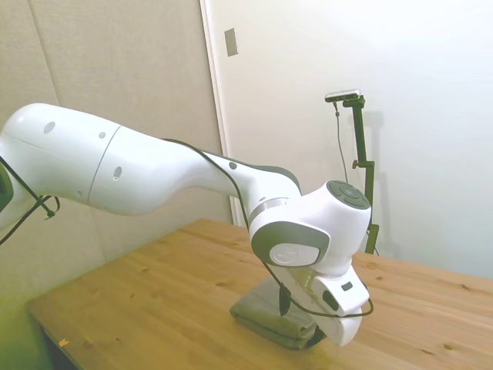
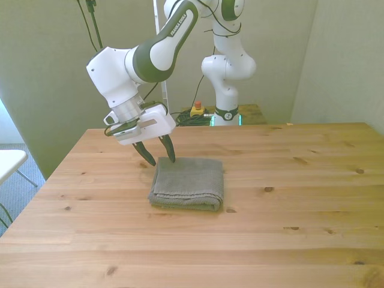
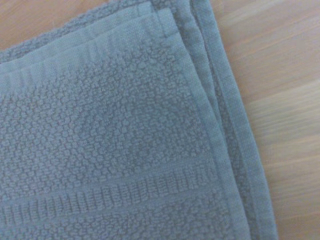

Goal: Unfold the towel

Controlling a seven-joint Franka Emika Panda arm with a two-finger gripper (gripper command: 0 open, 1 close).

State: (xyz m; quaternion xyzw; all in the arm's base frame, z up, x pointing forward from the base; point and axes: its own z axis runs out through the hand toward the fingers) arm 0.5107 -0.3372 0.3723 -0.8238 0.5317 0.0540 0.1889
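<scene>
Towel (image 2: 187, 183) lies folded in layers on table (image 2: 270, 240), about mid-table, a bit toward front view's left. Thick rounded fold faces the near edge. Wrist view: corner of towel (image 3: 115, 135) close up, terry weave w/ ribbed band, several hemmed edges stacked, bare wood beside. Gripper (image 2: 159, 159) just over towel's far corner on front view's left; fingers spread apart, holding nothing, tips pointing down, at or just above cloth, contact unclear. Side view: fingers show below hand; towel (image 1: 269, 317) partly seen under wrist.

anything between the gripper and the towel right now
Nothing. In the front view the open gripper hangs just above the folded towel's far corner on that view's left, with only air between.
</scene>
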